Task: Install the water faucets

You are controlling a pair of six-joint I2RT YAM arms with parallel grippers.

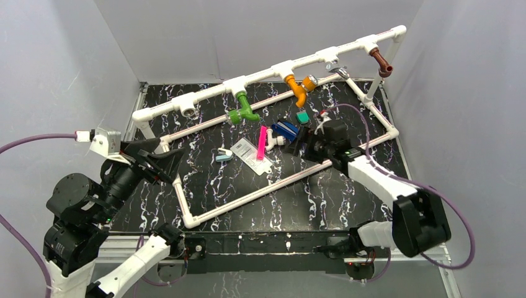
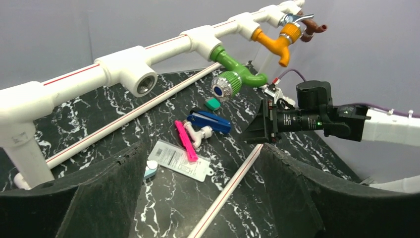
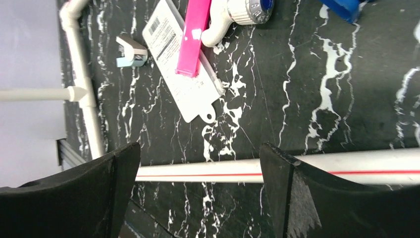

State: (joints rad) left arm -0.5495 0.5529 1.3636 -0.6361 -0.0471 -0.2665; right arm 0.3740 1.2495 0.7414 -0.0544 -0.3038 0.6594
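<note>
White faucet (image 3: 229, 16) beside barcoded card (image 3: 194, 95); print seemingly unreadable.

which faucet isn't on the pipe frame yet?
The white faucet: it lies loose on the table beside the pink strip. The green faucet, orange faucet and brown faucet hang from tees on the frame.

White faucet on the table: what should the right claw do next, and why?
Probably lower the open right claw onto the white faucet and close. It lies loose beside the pink strip, while the green faucet, orange faucet and brown faucet already hang from the pipe.
</note>
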